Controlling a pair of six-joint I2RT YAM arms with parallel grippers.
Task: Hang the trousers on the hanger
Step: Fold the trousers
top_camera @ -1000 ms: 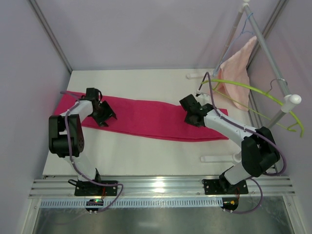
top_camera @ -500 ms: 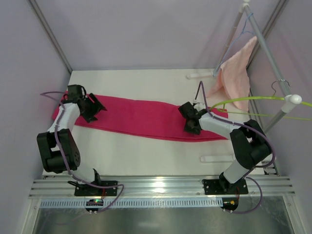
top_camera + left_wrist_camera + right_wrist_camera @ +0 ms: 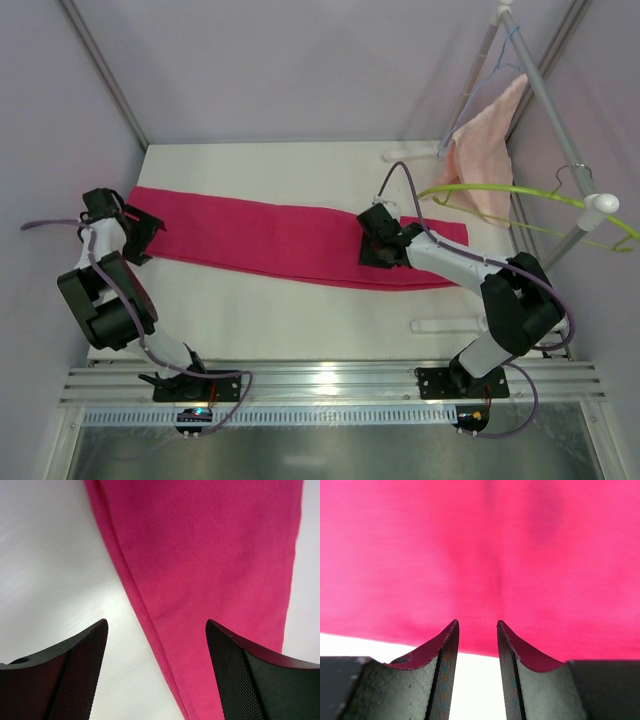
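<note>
The magenta trousers point(image 3: 270, 240) lie flat in a long band across the white table point(image 3: 260, 320). My left gripper point(image 3: 143, 230) is at their left end. Its jaws stand wide open over the cloth's edge point(image 3: 150, 615), one finger above bare table, the other above fabric, gripping nothing. My right gripper point(image 3: 373, 248) hovers low over the right part of the trousers point(image 3: 480, 545), narrowly open with an empty gap point(image 3: 477, 622). The lime-green hanger point(image 3: 500, 190) hangs by its hook from the rack at the right, its left tip just right of the right arm's wrist.
A slanted rack pole point(image 3: 545, 100) rises at the right with a pale pink towel point(image 3: 482, 150) and a light-blue wire hanger point(image 3: 508, 45) on it. Two white rack feet point(image 3: 450, 325) lie on the table. Purple walls close in the left and back.
The left gripper has swung left along the trousers to their end and opened wider. The right gripper has slid left over the cloth. The green hanger has swung.
</note>
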